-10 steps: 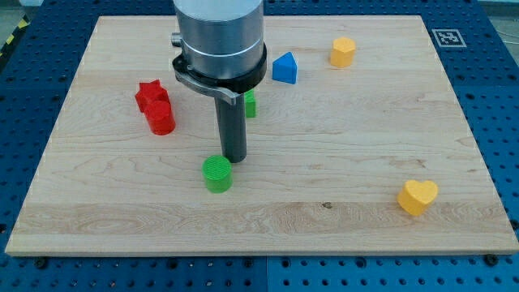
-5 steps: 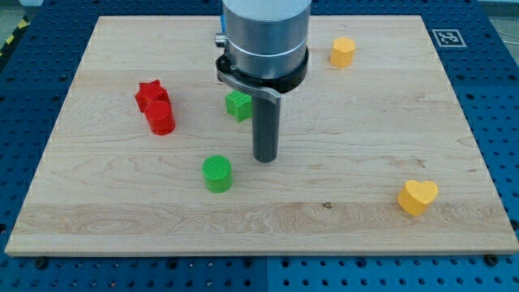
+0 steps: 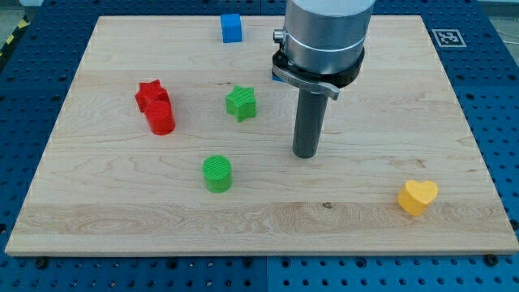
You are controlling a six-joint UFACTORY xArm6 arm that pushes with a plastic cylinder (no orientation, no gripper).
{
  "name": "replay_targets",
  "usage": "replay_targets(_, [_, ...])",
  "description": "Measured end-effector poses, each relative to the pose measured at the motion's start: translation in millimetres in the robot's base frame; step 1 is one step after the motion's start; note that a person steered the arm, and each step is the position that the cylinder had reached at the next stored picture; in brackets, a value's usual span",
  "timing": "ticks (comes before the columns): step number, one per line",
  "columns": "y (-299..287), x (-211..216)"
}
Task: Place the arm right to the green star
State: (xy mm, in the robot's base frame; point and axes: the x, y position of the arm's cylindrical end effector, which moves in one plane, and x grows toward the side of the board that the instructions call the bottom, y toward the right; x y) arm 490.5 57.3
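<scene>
My tip (image 3: 306,154) is standing bare, touching nothing.
The green star (image 3: 241,103) is sitting to its left and upward; the green cylinder (image 3: 216,173) is lying lower left.

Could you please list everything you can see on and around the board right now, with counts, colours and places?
green star: one, green, upper middle of the board, to the view's left of my tip
green cylinder: one, green, lower middle
red star: one, red, the view's left, touching the red cylinder
red cylinder: one, red, just below the red star
blue cube: one, blue, near the top edge
yellow heart: one, yellow, lower right
wooden board: one, light wood, on a blue perforated table
marker tag: one, black and white, top right corner
my tip: one, dark rod, right of the green star, apart from it
</scene>
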Motion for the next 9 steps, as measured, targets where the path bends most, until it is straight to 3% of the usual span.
replay_targets(9, [13,-35])
